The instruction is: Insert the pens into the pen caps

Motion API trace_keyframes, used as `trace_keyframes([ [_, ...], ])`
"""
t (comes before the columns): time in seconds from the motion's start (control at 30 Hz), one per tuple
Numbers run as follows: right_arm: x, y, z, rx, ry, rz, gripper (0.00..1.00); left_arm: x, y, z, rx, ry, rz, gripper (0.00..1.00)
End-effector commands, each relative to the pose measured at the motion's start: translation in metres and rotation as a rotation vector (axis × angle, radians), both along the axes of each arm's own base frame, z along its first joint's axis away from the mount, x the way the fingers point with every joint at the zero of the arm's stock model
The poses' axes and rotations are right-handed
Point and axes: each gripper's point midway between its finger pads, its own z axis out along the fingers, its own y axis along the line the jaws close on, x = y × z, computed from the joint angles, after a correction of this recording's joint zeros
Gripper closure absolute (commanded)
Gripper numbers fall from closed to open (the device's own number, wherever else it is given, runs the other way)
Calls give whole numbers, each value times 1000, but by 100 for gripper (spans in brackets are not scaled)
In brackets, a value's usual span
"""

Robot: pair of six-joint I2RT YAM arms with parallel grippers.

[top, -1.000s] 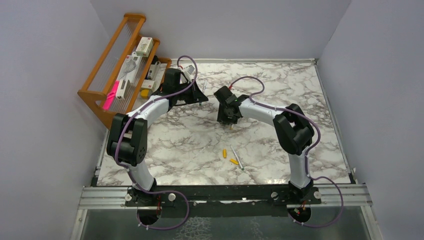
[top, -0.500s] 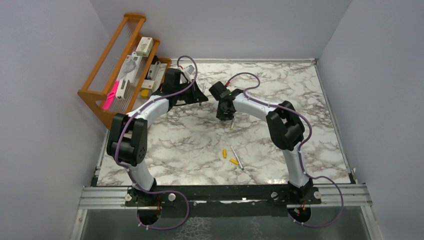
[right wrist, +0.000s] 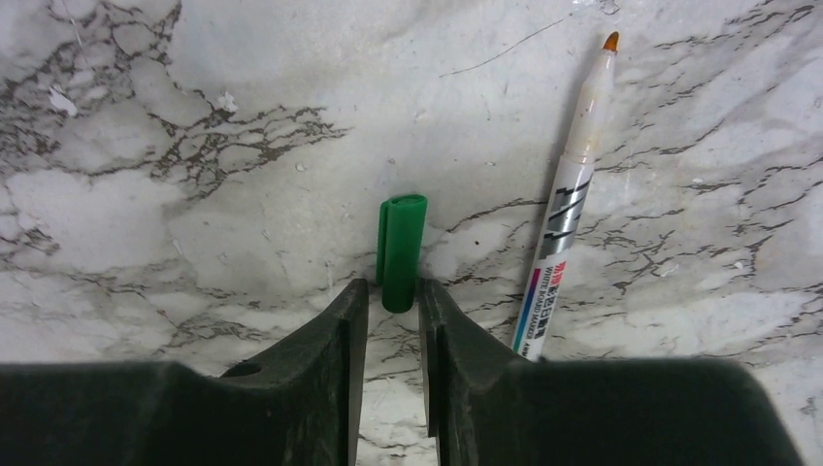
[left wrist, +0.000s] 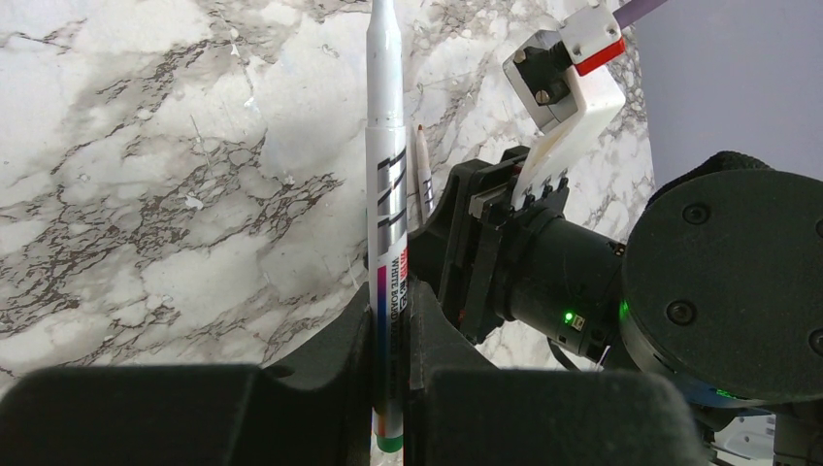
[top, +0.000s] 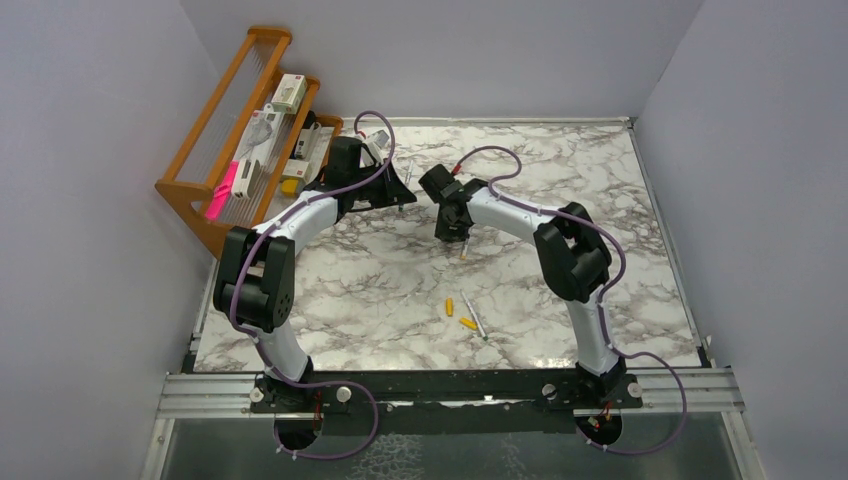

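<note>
My left gripper [left wrist: 390, 291] is shut on a pale grey pen [left wrist: 385, 146] with a green end, which points away from the wrist above the table. A second pen [left wrist: 423, 180] lies just past it. My right gripper [right wrist: 392, 291] is low over the table, jaws narrowly open, and the near end of the dark green cap [right wrist: 401, 243] lies between the fingertips. An orange-tipped pen [right wrist: 568, 194] lies just to its right. In the top view two yellow-orange caps [top: 449, 306] [top: 467, 323] and a third pen [top: 474, 317] lie at the table's near middle.
A wooden rack [top: 190, 150] with boxes and a pink marker [top: 222, 190] stands at the back left. The two grippers [top: 403, 193] [top: 452, 236] are close together at the back middle of the marble table [top: 600, 180]. Grey walls enclose the table.
My right arm has shifted a little toward the back left, bringing its gripper closer to the left one. The left arm with its pen has not moved.
</note>
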Motion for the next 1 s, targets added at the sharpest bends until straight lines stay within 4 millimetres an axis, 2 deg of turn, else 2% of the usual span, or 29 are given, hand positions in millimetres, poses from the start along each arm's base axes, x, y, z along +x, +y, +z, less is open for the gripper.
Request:
trace_keyframes([
  [0.0,-7,-13,3,-50,-5,14,68,6,1,9,-12,-30,7,100],
  [0.13,-1,-14,4,-64,-18,17,62,4,1,7,-11,-27,8,100],
  [0.53,20,-19,-8,-79,5,-13,63,4,1,8,-12,-23,7,100],
  [0.73,18,-14,-12,-64,26,4,72,5,1,9,-11,-25,6,100],
  [0.83,11,-14,-16,-51,51,8,82,4,1,8,-9,-25,7,100],
  [0.97,5,-13,-12,-20,52,5,90,3,1,6,-9,-19,7,100],
])
